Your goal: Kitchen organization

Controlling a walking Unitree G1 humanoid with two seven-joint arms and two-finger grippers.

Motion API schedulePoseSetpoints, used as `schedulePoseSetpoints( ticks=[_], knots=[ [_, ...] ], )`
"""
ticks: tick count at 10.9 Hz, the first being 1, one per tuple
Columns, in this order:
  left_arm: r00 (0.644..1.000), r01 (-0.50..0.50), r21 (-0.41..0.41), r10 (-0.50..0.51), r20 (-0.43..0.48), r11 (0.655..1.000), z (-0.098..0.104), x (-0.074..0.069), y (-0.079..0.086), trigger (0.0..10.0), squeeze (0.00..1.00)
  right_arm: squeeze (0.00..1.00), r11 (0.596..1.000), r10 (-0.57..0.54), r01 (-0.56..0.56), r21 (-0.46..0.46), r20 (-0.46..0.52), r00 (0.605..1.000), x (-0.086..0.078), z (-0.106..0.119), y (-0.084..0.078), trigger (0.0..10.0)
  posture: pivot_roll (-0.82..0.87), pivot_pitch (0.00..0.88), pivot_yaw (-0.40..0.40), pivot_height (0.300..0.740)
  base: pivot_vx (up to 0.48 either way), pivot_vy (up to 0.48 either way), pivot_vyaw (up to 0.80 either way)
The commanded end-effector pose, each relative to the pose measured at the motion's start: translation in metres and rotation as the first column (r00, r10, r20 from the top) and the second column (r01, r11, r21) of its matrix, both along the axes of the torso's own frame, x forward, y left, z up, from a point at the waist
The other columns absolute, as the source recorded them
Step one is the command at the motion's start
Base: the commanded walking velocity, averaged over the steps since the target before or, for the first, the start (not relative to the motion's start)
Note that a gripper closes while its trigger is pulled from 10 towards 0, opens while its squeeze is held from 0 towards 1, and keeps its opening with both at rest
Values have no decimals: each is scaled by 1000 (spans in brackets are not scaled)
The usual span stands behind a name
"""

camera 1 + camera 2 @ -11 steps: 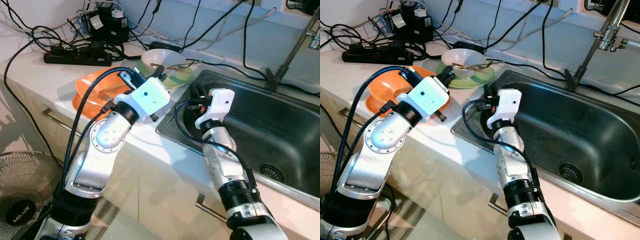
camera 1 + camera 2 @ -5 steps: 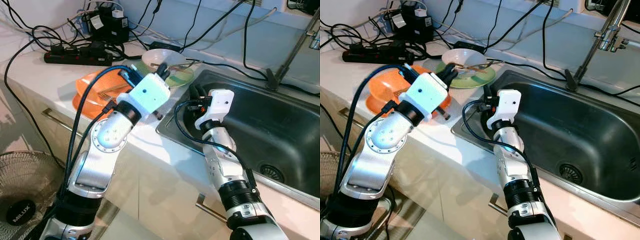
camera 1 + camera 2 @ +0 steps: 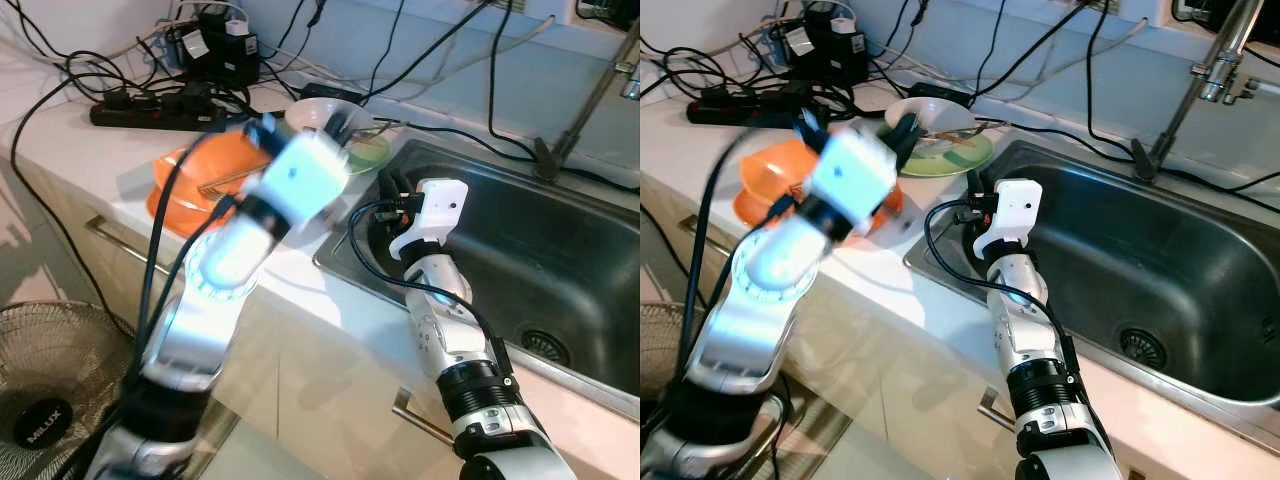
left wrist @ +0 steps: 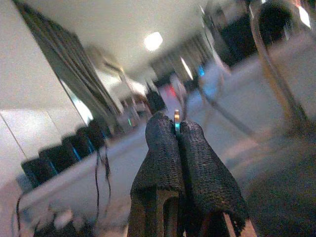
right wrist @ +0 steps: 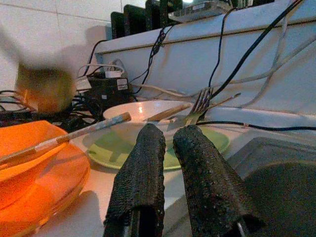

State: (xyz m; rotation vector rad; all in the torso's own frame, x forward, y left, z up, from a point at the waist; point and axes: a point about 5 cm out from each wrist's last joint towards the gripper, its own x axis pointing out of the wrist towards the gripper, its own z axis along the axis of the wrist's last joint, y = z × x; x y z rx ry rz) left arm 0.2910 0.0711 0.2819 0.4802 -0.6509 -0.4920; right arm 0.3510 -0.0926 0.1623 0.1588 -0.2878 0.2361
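While the left gripper (image 4: 177, 129), fingers pressed together on something thin, blurs above the orange bowl (image 3: 200, 170) on the table (image 3: 90, 150), its swing stays well above the white bowl (image 5: 143, 111). Right gripper (image 5: 165, 136) fingers sit narrowly apart by the sink (image 3: 520, 260).

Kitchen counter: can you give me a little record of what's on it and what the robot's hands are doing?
Counter: orange bowl holding a chopstick; white bowl on green plate, fork resting on it; power strip
Sink: beside the plate
Left hand: blurred, near the white bowl, fingers together
Right hand: at the sink's rim, fingers slightly apart, holding nothing
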Motion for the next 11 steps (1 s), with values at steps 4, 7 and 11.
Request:
schedulePoseSetpoints(
  ticks=[4,7,11],
  knots=[
    [987,140,-238,-156,-47,961,12,9,-13,10000,0,1000,1000,-17,17,-12,35,999,0,5,-5,10000,220,0,-67,740,0,0,0],
    [943,178,-467,-286,-171,866,0,20,-6,10000,0,1000,977,-35,63,-203,137,990,1,15,-21,10000,203,0,-57,740,0,0,0],
    [884,229,-661,-438,-167,714,5,22,9,10000,0,1000,972,-10,49,-229,169,986,-3,16,-25,10000,201,0,-42,740,0,0,0]
  ],
)
